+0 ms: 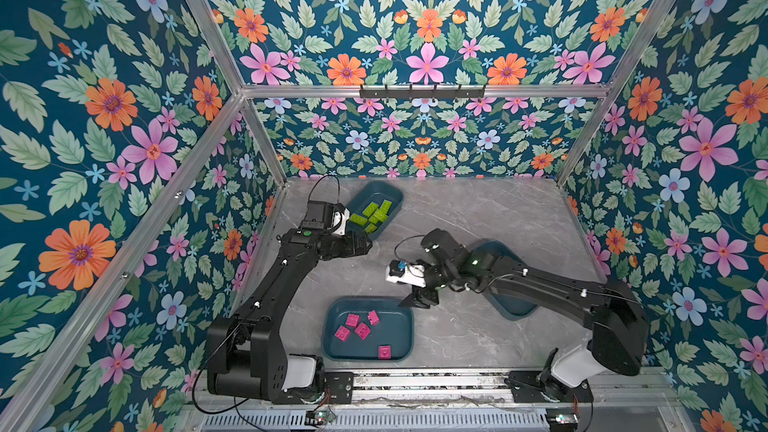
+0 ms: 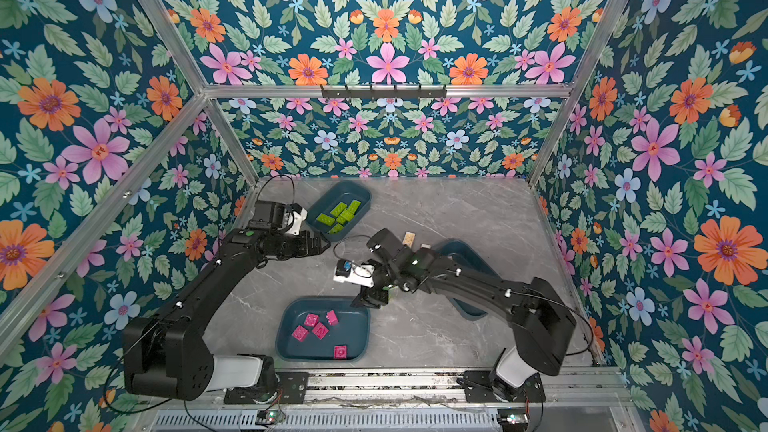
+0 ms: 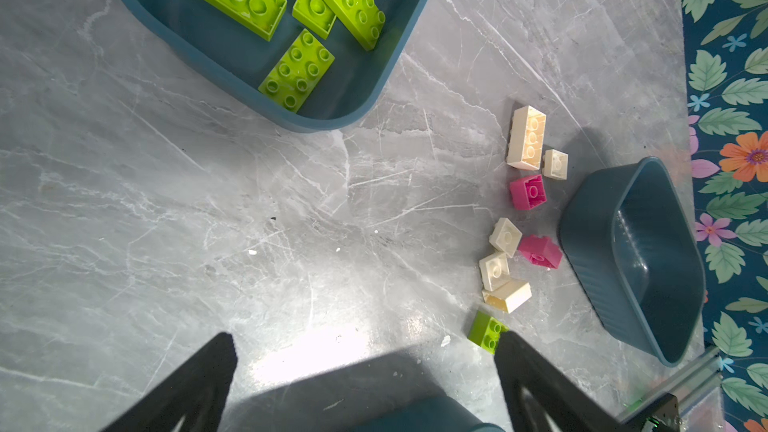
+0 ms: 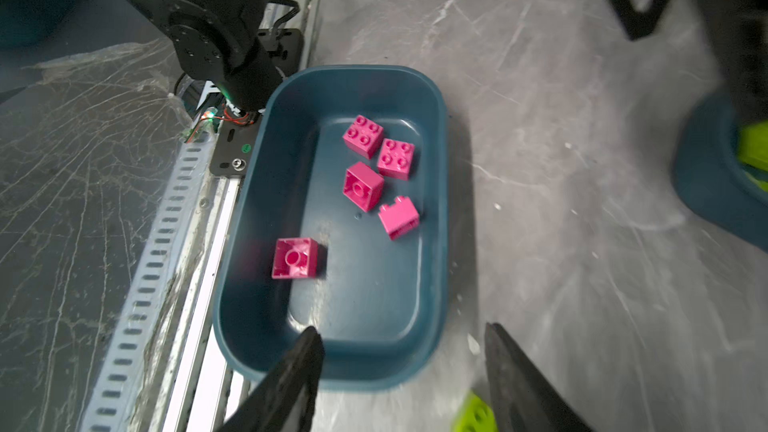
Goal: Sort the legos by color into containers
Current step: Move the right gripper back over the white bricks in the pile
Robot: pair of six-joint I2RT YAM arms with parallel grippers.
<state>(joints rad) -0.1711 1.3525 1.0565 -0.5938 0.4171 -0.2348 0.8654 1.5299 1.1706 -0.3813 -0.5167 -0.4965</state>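
Jaws gape empty on both: right gripper [image 4: 399,330] over rim of pink bin [image 4: 441,168], 5 pink legos [image 4: 363,189] inside; left gripper [image 3: 365,338] near green bin [image 3: 324,122]. Loose legos [image 3: 526,137] lie beside third bin [image 3: 590,234].

Grey marble table [image 1: 478,209] carries three teal bins [image 1: 395,334] and loose bricks [image 3: 525,139]

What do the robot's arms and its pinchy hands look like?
The left arm and right arm are chunky and black. Each has a white shell near its base and a white camera mount at its wrist. Thin black cables loop off them, and each has a small green dot. The left gripper and right gripper have black, pointed fingers.
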